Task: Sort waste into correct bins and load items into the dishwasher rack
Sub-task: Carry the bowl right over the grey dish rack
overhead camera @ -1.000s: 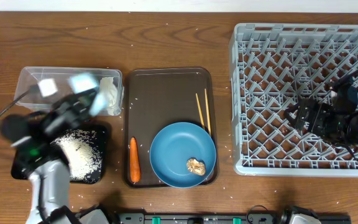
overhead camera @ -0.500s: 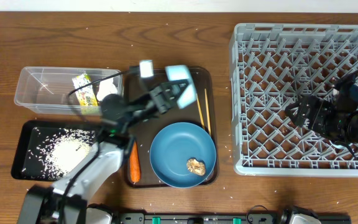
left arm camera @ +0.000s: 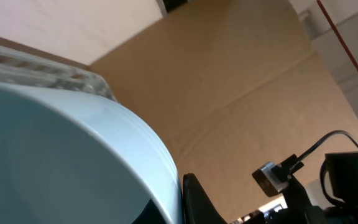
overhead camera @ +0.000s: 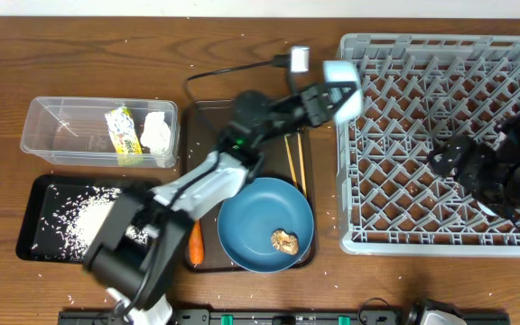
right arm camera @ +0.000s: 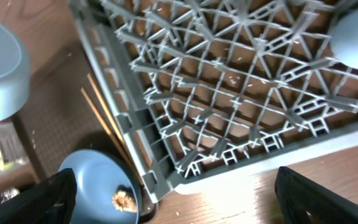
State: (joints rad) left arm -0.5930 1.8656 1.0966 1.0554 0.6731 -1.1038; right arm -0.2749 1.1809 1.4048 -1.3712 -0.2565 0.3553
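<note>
Bowl (overhead camera: 339,87) moved to rack (overhead camera: 422,41), pale, perhaps white

Even, bright light from above covers the table (overhead camera: 242,54), shadows soft. Motion smears the left arm (overhead camera: 201,188) and the pale blue dish (overhead camera: 342,87) at its tip. At the left wrist that dish covers the lower left of the view, unfocused. The right wrist view bows the dishwasher rack (right arm camera: 229,93); blurred dark fingers (right arm camera: 36,200) fill its lower corners.
</note>
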